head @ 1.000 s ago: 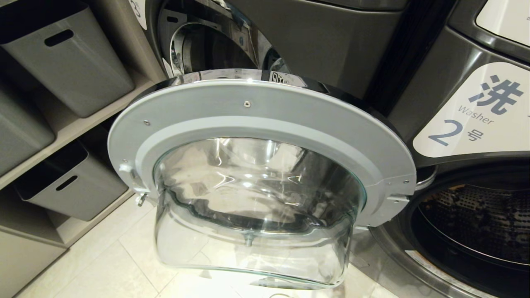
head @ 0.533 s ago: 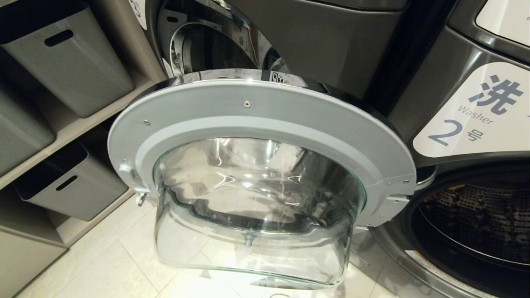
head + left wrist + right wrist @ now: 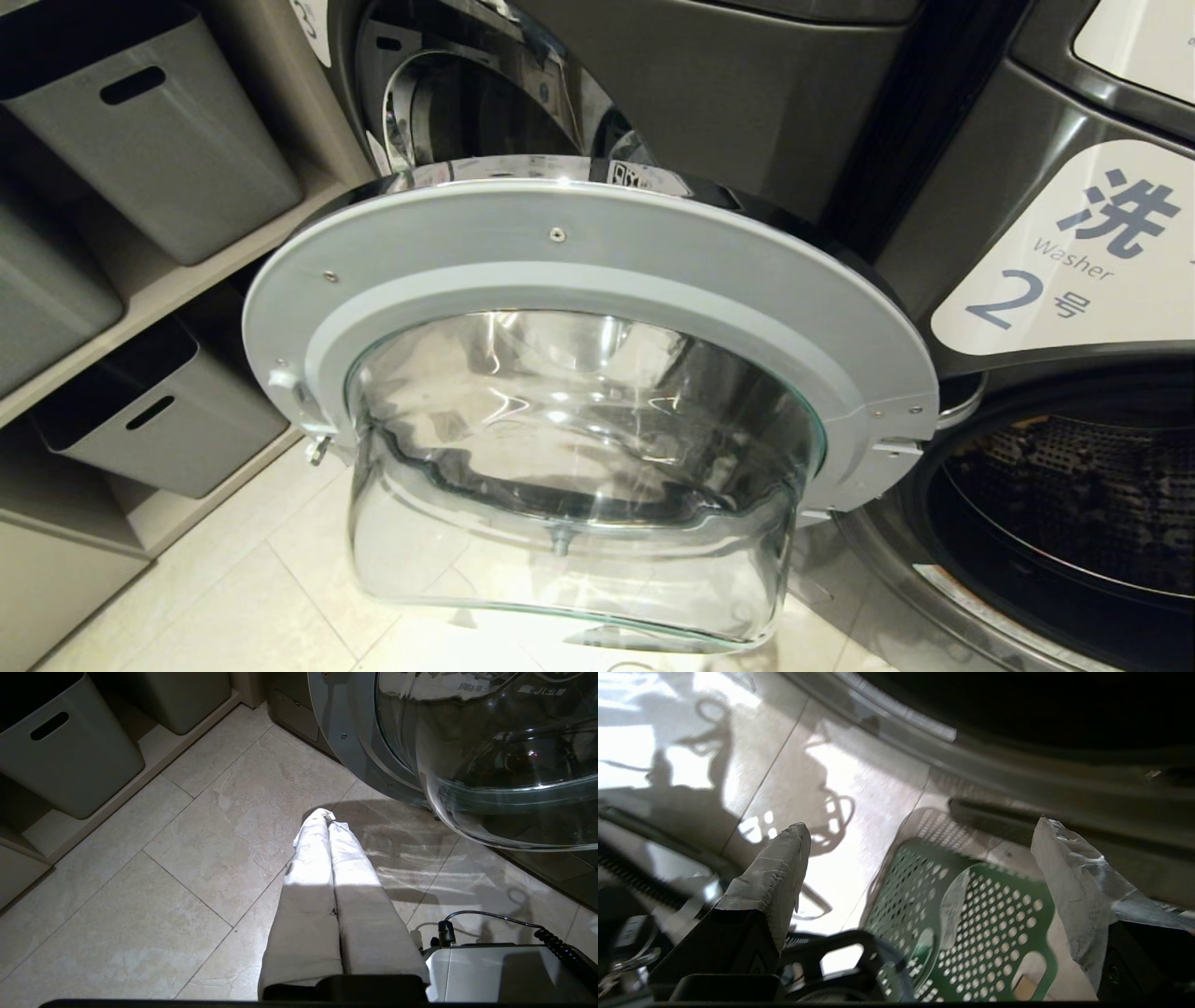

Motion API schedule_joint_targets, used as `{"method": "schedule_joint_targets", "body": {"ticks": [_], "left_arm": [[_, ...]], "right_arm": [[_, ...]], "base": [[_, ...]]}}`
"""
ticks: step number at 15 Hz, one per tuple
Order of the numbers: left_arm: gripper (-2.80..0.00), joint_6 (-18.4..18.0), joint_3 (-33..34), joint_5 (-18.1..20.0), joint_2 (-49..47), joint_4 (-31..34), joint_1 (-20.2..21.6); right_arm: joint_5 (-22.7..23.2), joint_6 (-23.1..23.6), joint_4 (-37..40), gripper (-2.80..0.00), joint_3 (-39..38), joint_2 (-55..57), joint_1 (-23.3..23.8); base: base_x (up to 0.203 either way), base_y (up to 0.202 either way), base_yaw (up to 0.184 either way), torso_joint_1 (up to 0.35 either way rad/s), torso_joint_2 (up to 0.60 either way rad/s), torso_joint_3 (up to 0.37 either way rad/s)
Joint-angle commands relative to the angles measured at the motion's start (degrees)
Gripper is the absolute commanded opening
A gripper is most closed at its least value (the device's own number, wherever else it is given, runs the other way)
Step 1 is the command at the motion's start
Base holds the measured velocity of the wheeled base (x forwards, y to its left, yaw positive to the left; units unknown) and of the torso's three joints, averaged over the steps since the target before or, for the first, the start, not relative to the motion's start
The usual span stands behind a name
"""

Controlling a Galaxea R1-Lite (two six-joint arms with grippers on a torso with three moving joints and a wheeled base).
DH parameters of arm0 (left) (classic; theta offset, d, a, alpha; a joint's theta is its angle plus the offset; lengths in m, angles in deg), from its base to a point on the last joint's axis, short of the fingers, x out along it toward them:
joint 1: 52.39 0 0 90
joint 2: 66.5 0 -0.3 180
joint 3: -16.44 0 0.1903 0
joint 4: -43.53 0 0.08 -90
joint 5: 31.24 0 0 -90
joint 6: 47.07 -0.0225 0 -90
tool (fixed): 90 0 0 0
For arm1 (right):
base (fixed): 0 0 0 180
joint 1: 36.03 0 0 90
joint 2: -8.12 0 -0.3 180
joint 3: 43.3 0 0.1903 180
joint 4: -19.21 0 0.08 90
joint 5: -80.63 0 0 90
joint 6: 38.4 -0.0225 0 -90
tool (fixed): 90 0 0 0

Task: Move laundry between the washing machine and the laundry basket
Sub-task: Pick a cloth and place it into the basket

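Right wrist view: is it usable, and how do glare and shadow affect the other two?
Right wrist view: smeared by motion, harsh floor glare with cable shadows, but the green basket and the open right gripper read. Head view: sharp, with reflections on the glass door. Left wrist view: dim, a bright patch across the left gripper, which is shut.

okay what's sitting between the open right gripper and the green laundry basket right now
Nothing that shows. In the right wrist view the right gripper hangs open over the green laundry basket, and only open air lies between the fingers and the basket's perforated wall. No laundry shows there.
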Motion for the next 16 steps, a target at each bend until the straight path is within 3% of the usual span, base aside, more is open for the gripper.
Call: {"method": "schedule_joint_targets", "body": {"ticks": [1, 4, 7, 10, 16], "left_arm": [[-2.8, 0.0, 0.0, 0.0, -0.1, 0.0, 0.0], [-2.8, 0.0, 0.0, 0.0, -0.1, 0.0, 0.0], [-2.8, 0.0, 0.0, 0.0, -0.1, 0.0, 0.0], [-2.8, 0.0, 0.0, 0.0, -0.1, 0.0, 0.0], [-2.8, 0.0, 0.0, 0.0, -0.1, 0.0, 0.0]], "right_arm": [[0.1, 0.1, -2.8, 0.0, -0.5, 1.9, -0.1], [-2.0, -3.8, -9.1, 0.0, -0.4, 7.2, -4.2], [-8.1, -7.9, -14.6, 0.0, -0.7, 14.0, -12.0], [-13.7, -8.9, -20.3, 0.0, -1.5, 21.8, -19.7], [-17.2, -9.0, -31.1, 0.0, -2.6, 32.2, -24.9]], "base": [[0.0, 0.0, 0.0, 0.0, 0.0, 0.0], [0.0, 0.0, 0.0, 0.0, 0.0, 0.0], [0.0, 0.0, 0.0, 0.0, 0.0, 0.0], [0.0, 0.0, 0.0, 0.0, 0.0, 0.0], [0.0, 0.0, 0.0, 0.0, 0.0, 0.0]]}}
